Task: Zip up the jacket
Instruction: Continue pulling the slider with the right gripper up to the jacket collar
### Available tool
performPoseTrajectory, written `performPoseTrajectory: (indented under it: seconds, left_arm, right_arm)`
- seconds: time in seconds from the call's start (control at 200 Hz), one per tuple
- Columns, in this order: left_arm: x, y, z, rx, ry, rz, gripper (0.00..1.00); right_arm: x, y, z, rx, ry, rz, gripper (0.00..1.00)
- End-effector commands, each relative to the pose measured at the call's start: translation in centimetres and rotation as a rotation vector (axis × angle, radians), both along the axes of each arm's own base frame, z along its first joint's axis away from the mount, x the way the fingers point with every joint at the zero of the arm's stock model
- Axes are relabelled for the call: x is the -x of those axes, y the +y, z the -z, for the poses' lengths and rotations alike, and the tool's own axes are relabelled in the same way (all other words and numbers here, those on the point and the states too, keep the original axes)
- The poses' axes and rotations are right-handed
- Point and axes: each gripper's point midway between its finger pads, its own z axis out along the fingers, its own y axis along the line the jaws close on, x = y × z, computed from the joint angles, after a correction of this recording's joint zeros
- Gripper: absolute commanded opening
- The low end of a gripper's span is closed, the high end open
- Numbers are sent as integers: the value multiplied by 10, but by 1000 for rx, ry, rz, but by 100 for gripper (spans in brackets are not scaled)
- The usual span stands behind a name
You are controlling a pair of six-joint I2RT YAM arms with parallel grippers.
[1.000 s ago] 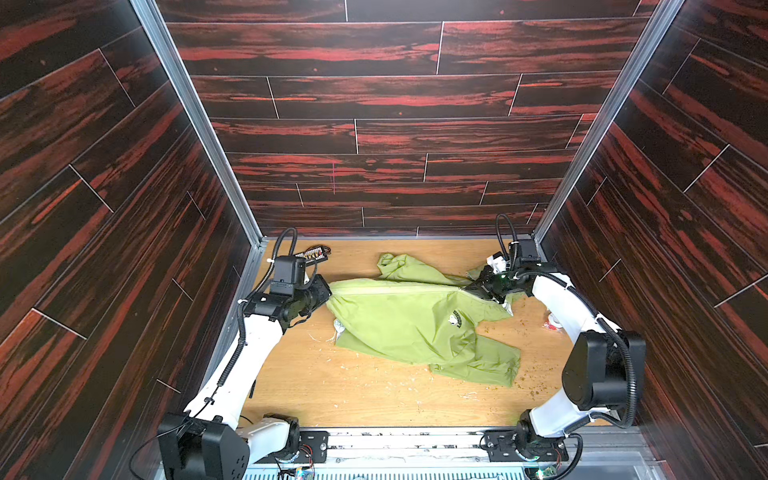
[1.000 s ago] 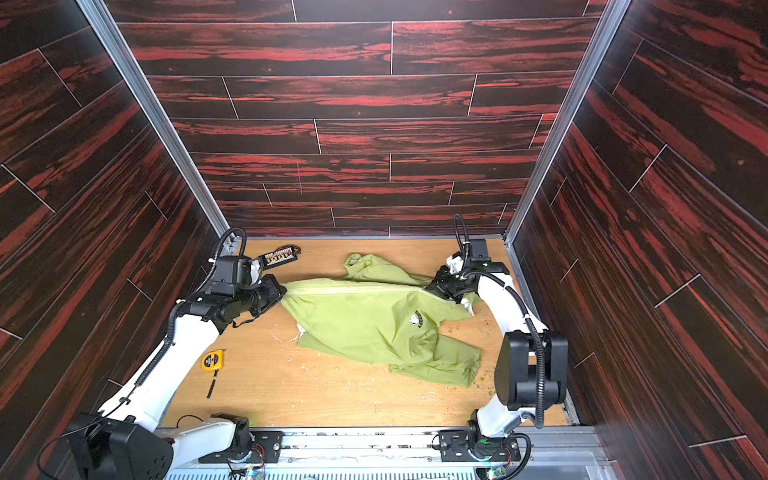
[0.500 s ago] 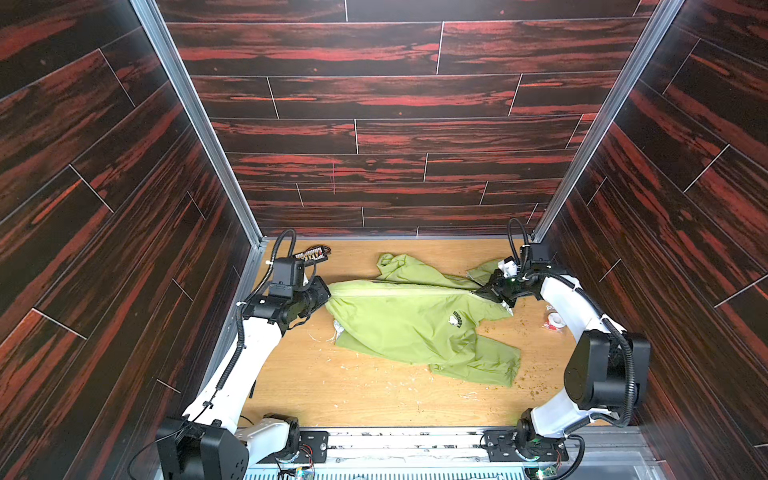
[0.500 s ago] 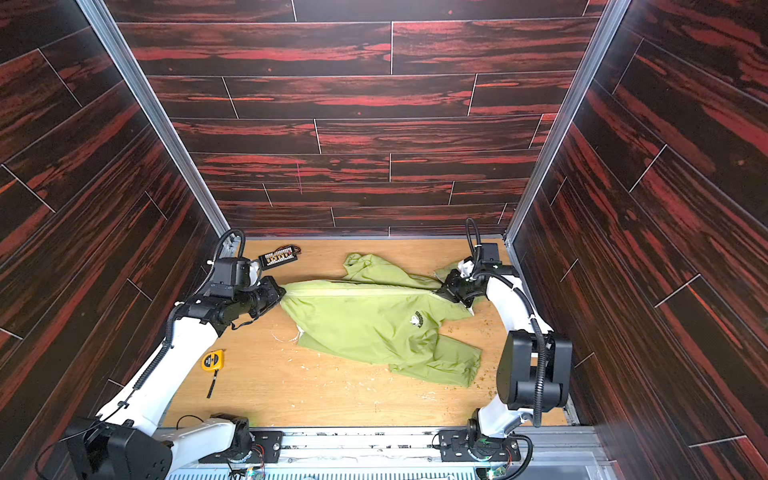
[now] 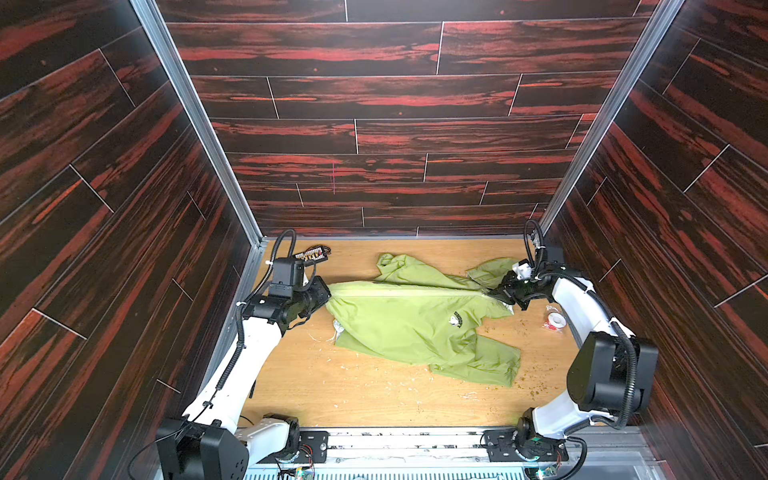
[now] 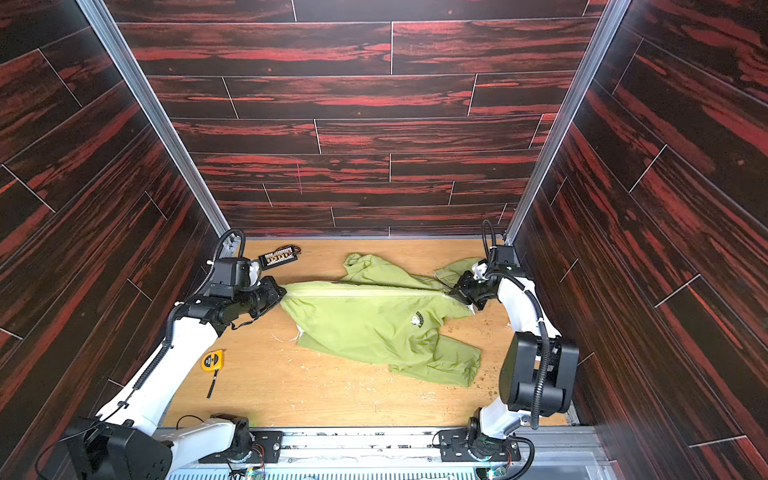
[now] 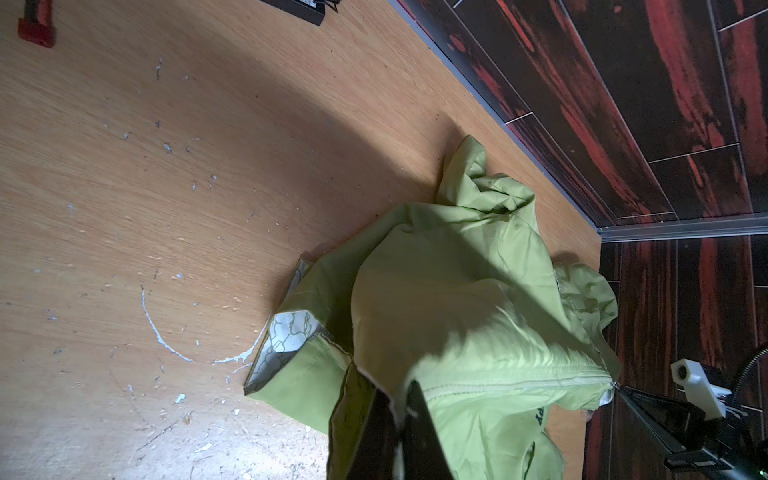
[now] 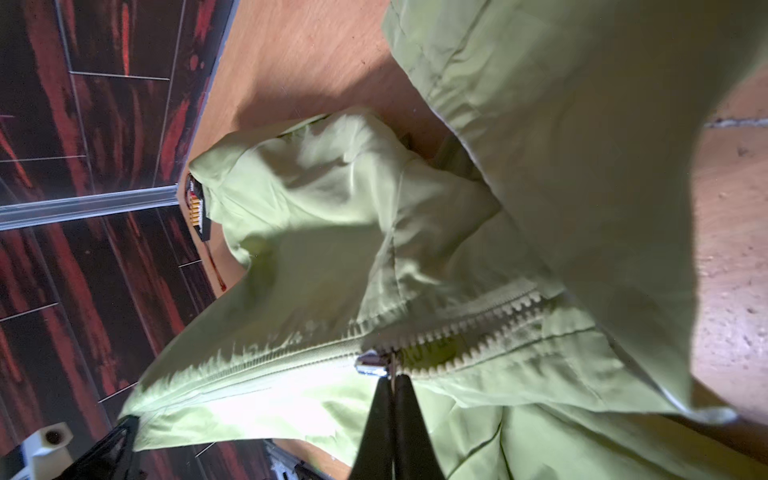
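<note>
Mid-zip. Left gripper clamped on jacket hem; right gripper pinching slider. Next, likely: draw slider along open teeth, with fabric taut.

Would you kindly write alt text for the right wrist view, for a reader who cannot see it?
The right gripper, jaws shut, pinches the silver metal zipper pull of a thin lime-green jacket over a light wooden table. Pale teeth are meshed on one side of the pull and apart on the other.
</note>
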Motion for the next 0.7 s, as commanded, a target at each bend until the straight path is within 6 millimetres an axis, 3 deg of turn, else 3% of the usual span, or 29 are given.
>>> performPoseTrajectory:
  seconds: [0.0, 0.466, 0.696]
  left_arm:
    - [3, 16, -7, -41, -27, -52, 0]
    - [2, 19, -7, -52, -31, -58, 0]
    - [10, 23, -1, -62, 3, -61, 0]
  right_arm:
    - [8, -26, -4, 75, -14, 50, 0]
    - [12, -61, 0, 96, 6, 132, 0]
    - [13, -65, 2, 92, 13, 145, 0]
